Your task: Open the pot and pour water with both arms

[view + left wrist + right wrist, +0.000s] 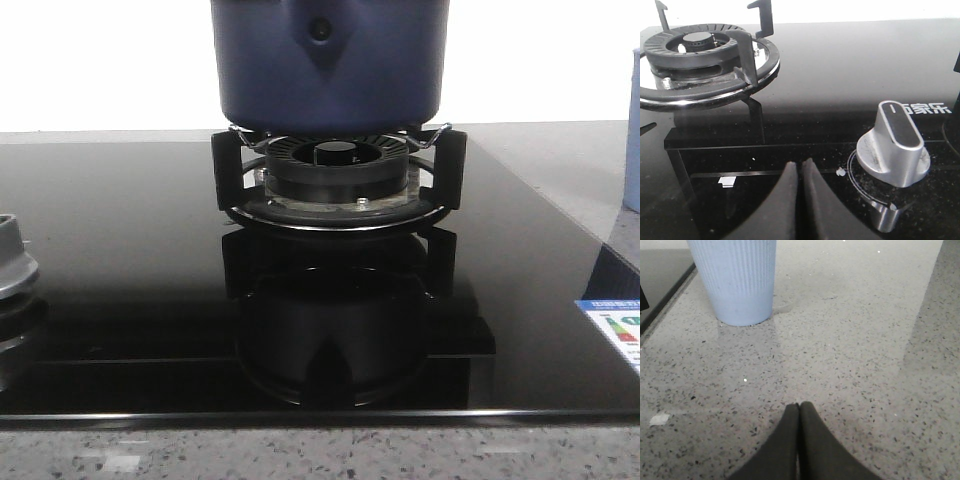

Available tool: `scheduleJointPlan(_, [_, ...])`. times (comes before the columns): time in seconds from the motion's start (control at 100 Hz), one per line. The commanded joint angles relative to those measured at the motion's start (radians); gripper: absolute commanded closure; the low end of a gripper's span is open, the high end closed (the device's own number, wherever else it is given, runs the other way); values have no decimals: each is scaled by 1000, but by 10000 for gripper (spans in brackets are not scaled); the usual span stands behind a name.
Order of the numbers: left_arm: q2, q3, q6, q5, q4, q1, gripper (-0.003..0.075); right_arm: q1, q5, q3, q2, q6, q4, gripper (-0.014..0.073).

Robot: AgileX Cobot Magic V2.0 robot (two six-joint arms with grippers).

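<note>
Sitting on the black pronged burner grate [335, 185] in the front view, the large dark navy-blue cylindrical pot [330, 60] fills the upper middle, its pointed handle mount with one round rivet facing the camera; the grate stands on the glossy black glass cooktop [120, 250].

From the left wrist, the left gripper [800, 172] has its dark fingers pressed together over the cooktop, near a silver control knob [895, 147].

From the right wrist, the right gripper [799, 412] is likewise pressed together above the speckled grey stone counter [865, 340], with a pale-blue ribbed cup [735, 280] standing beyond it.
</note>
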Motion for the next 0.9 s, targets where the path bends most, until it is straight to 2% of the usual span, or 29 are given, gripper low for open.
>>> scheduleJointPlan(0.0, [9, 41, -9, -68, -7, 4, 741, -7, -18, 28, -20, -6, -19, 657])
scheduleJointPlan(0.25, [9, 41, -9, -68, -7, 4, 741, -7, -18, 28, -20, -6, -19, 657])
scheduleJointPlan(0.33, [9, 41, -9, -68, -7, 4, 741, -7, -43, 28, -20, -6, -83, 657])
scheduleJointPlan(0.42, [9, 41, -9, -68, -7, 4, 741, -7, -142, 28, -20, -6, -139, 657])
scheduleJointPlan(0.67, [9, 41, -9, -68, -7, 4, 741, -7, -379, 28, -20, -4, -137, 657])
scheduleJointPlan(0.76, [9, 41, -9, -68, -7, 4, 741, -7, -482, 28, -20, 49, -43, 657])
scheduleJointPlan(0.82, [9, 41, -9, -72, 4, 4, 741, -7, -558, 28, -20, 186, 68, 657])
scheduleJointPlan(0.89, [9, 41, -9, -75, 18, 4, 741, -7, -587, 28, -20, 258, 131, 657])
